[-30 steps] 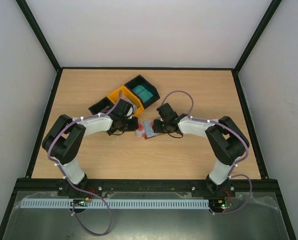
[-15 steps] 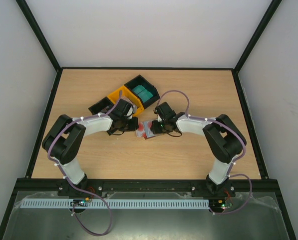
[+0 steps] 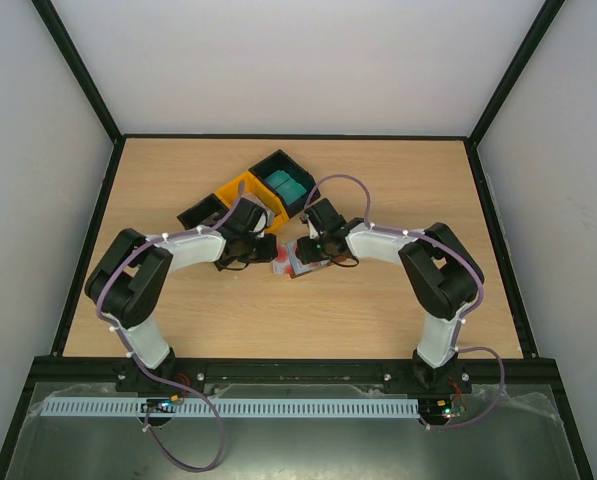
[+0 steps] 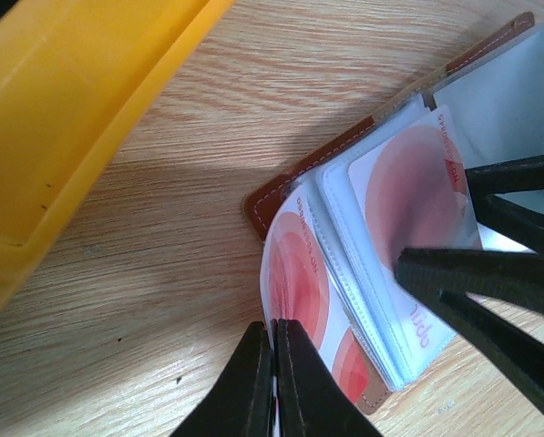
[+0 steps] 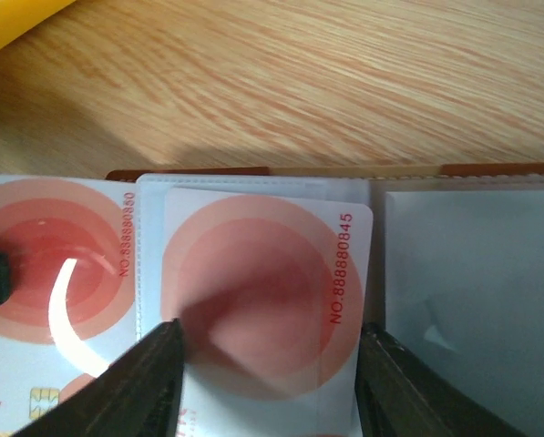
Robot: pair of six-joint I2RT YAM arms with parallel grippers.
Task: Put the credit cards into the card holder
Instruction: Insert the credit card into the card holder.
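The card holder [image 4: 281, 187] lies open on the surface [image 5: 344, 82] at 5 o'clock from the yellow bin [image 4: 71, 109], one sleeve pinched in the closed left claw [image 4: 273, 337], and the white-and-red credit card [image 5: 262, 273] could jam at its pocket if the right claw [image 5: 267, 332], spread astride it, pushes askew.

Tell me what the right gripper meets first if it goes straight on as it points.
The white card with red circles in the card holder, lying straight ahead of the right gripper. Depth is unclear; its tips may already touch it.
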